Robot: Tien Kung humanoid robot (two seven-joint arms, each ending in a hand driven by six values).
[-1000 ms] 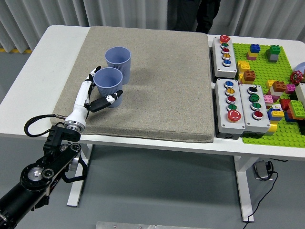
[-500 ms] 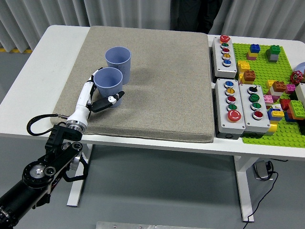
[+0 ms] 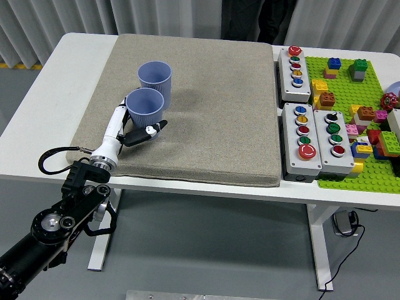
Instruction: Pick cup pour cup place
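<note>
The left hand point(image 3: 134, 125) was closed around the near cup point(image 3: 145, 109), which stood upright on the mat point(image 3: 212, 112) just in front of the far cup point(image 3: 155, 77).

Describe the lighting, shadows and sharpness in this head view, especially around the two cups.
Head view: light is soft and even, with no glare on the white table. The far cup throws a faint shadow rightward on the grey mat. The near cup and the left hand around it are sharp, without motion blur. The table edges bow slightly, suggesting mild wide-angle distortion.
</note>
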